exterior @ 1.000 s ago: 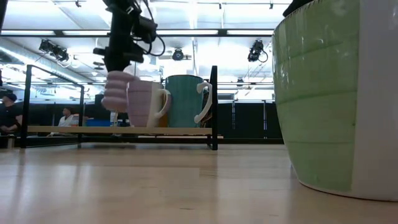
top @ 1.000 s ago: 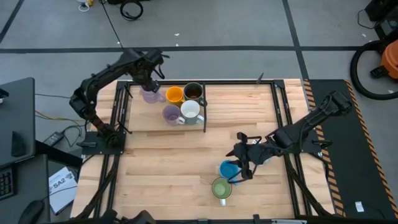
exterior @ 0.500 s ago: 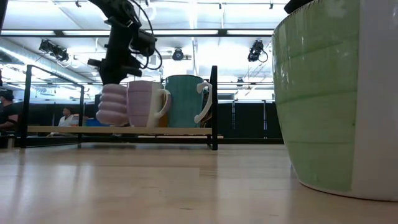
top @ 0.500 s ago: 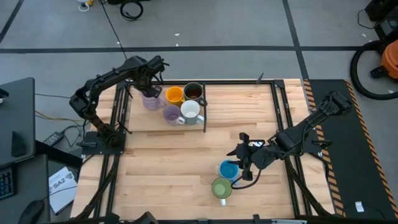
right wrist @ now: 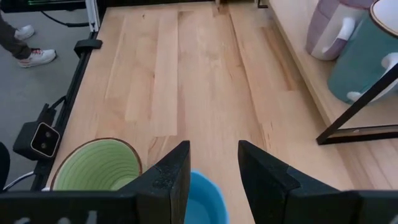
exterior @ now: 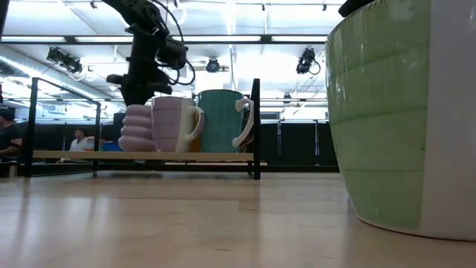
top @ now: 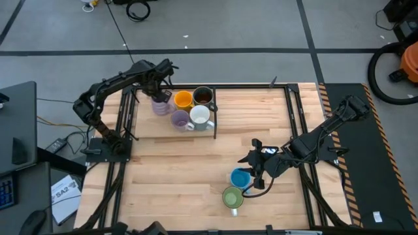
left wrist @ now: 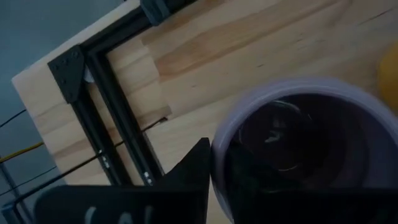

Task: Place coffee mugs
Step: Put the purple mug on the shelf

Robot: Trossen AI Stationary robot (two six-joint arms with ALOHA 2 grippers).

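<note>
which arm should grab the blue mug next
Right. Its open hand hangs right over the blue mug, beside the green mug. The left hand is across the table at the purple mug.

Robotics lab: framed wooden table (top: 196,163), ceiling spotlights (exterior: 309,59).

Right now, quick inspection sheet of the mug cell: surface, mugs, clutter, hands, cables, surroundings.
Surface: wooden table with a black-framed rack at the far left.
Job's things: on the rack, purple mug, second purple mug, orange mug, dark mug, white mug; on the table, blue mug and green mug.
Clutter: nothing seen.
Hands: left hand at the purple mug's rim; right hand open above the blue mug.
Cables: wires on the floor left of the table.
Surroundings: vacuum at right; people in the background.
</note>
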